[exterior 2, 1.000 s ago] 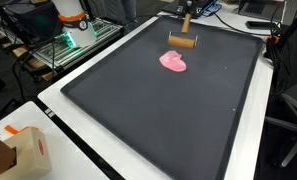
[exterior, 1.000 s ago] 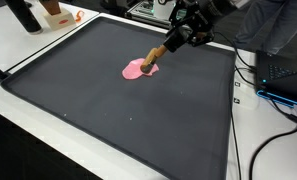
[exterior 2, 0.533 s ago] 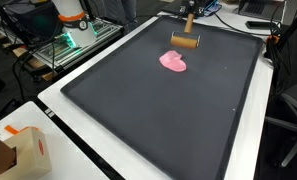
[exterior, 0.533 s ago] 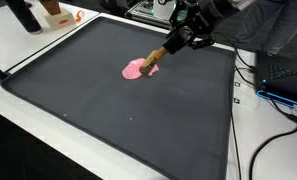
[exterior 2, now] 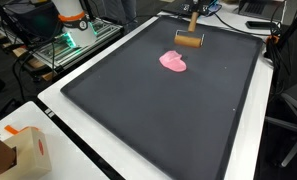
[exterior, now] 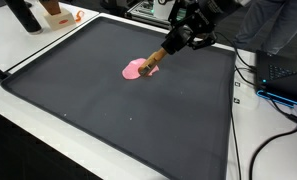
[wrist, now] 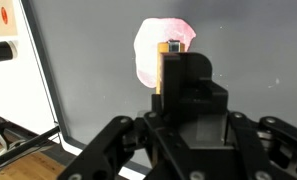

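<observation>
The arm (exterior: 203,12) stood stretched over one short edge of the dark mat (exterior: 108,115), which covered most of the white table (exterior: 23,55). Only its last links showed in both exterior views. The wrist was bent downward, so that the jaws pointed at a slant toward the mat's middle rather than straight down. The jaws were pinching the handle of a wooden roller (exterior: 154,60). In the wrist view the handle (wrist: 163,72) ran away from the camera between them, partly hidden by a black block of the hand.

In an exterior view the roller (exterior 2: 189,41) showed a short crosswise head at the lower end of its handle. It lay low over the mat, close to the edge the arm stretched across.

A flat pink lump (exterior: 136,70) lay on the mat just beyond the roller's head, toward the mat's middle but in the half nearer the arm. In an exterior view the lump (exterior 2: 173,61) sat just beside the head with a thin strip of mat between them. Seen from the wrist, the lump (wrist: 148,50) lay directly behind the handle's tip. I could not tell whether the head rested on the mat or hung just above it.

A cardboard box (exterior 2: 13,150) stood on another table well apart from the arm.
</observation>
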Controlling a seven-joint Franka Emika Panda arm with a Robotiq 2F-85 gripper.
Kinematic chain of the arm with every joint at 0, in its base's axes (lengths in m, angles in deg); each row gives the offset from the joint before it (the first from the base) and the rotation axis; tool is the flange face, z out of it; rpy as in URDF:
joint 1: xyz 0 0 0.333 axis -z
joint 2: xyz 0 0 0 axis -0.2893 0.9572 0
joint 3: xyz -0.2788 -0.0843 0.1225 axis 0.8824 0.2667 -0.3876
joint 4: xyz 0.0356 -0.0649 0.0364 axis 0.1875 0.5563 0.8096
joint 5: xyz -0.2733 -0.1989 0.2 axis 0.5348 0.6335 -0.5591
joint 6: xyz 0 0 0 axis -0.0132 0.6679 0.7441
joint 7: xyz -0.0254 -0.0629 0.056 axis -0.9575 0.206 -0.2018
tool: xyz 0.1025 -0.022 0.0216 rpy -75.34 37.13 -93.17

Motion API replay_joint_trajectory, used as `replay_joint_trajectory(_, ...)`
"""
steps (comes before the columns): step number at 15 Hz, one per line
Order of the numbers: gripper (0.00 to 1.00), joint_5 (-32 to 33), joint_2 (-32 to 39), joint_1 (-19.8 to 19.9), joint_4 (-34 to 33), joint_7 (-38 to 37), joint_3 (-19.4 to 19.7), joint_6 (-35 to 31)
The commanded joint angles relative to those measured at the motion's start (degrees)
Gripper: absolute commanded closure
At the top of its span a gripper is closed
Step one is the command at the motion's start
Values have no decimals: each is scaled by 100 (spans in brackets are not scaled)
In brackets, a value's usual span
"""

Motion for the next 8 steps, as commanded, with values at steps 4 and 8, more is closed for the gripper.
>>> replay_joint_trajectory(4,77,-275,71,-30,-291,-145,131,100)
replay_joint_trajectory(8,77,-386,49,49,-308,-90,168,-7)
